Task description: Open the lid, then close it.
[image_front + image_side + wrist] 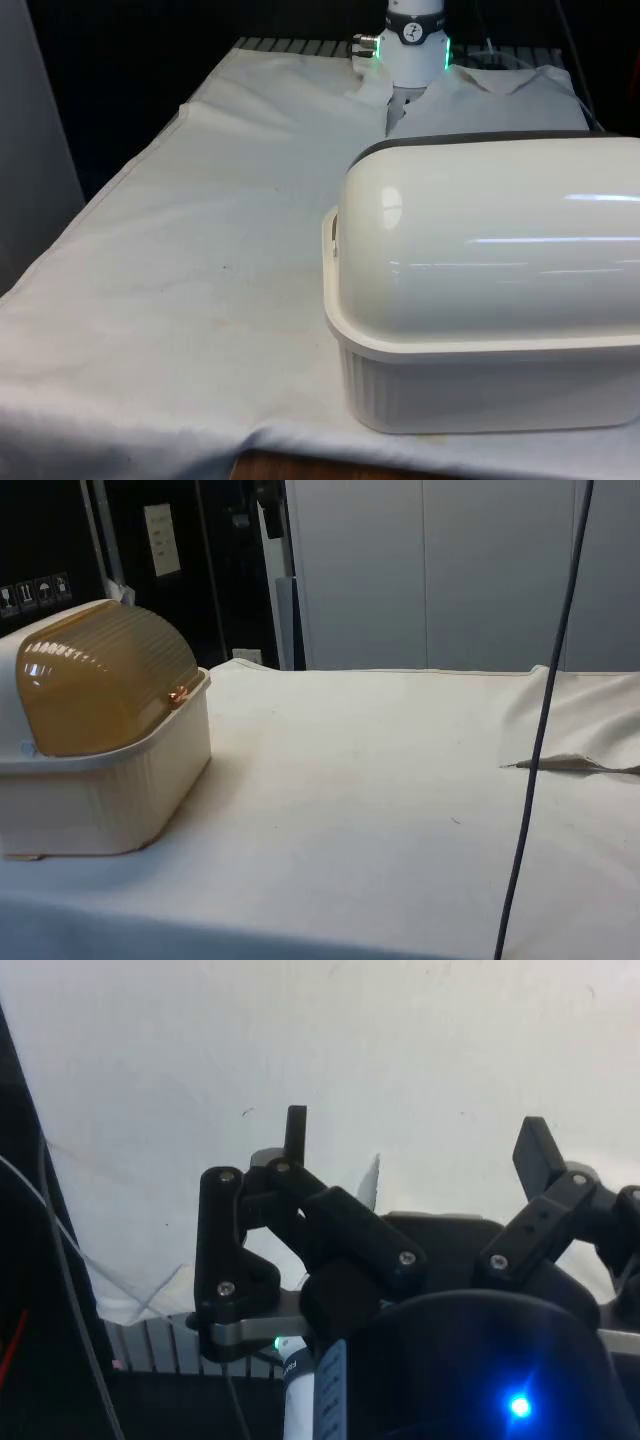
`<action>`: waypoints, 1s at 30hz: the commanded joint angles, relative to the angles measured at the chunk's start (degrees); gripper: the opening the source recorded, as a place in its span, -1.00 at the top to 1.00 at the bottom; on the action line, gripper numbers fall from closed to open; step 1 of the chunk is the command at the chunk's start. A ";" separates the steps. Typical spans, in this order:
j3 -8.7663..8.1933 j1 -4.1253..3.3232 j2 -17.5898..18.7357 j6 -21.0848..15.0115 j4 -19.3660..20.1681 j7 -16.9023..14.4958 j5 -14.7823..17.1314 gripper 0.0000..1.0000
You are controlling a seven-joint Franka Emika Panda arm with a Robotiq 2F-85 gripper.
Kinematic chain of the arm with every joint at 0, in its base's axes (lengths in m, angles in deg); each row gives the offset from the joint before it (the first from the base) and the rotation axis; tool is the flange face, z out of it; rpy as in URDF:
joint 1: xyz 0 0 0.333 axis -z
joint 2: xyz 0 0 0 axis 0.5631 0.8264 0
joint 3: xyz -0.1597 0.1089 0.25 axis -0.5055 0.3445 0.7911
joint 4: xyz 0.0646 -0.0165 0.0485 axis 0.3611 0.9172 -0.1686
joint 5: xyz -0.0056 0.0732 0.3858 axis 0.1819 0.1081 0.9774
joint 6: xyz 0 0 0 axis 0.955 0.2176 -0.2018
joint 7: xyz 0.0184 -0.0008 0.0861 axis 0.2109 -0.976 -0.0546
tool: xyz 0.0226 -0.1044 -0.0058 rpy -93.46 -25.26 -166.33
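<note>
One closed bread box (100,740), amber lid (100,685) down; tool (415,1155) wide apart, empty.

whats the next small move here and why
Probably carry the gripper toward the bread box, aiming for the lid. The lid sits closed, and the fingers stand open over bare cloth, holding nothing.

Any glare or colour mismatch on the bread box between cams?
Front view: the bread box shows its glossy white back, with bright streaks of reflected light across the curve. Side view: its ribbed lid reads amber and translucent, with small highlights near the top and at the front edge, and the box casts a soft shadow on the cloth. Wrist view: the gripper is dark against bright cloth.
</note>
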 commanded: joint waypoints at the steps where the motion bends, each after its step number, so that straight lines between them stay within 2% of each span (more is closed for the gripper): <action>1: 0.06 0.00 -0.06 0.00 0.11 0.06 0.00 -1.00; 5: 1.03 -0.34 -2.01 -2.75 3.44 1.09 -0.34 -1.00; 8: 1.55 -0.29 -2.92 -4.30 5.27 1.43 -0.40 -1.00; 9: 1.60 -0.17 -2.69 -3.67 5.16 1.09 -0.11 -1.00; 10: 1.89 -0.34 -3.44 -5.61 6.59 1.72 -0.46 -1.00; 15: 2.92 -0.29 -4.64 -9.17 9.74 2.23 -0.40 -1.00; 17: 2.81 -0.17 -4.24 -8.25 9.17 1.72 -0.11 -1.00; 18: 3.27 -0.34 -4.76 -10.26 10.37 2.35 -0.34 -1.00; 25: 4.76 -0.34 -4.30 -14.67 12.38 2.41 -0.17 -1.00; 26: 4.76 -0.17 -4.30 -13.87 12.15 2.06 -0.11 -1.00; 30: 5.79 -0.40 -3.72 -17.30 13.46 2.29 -0.17 -1.00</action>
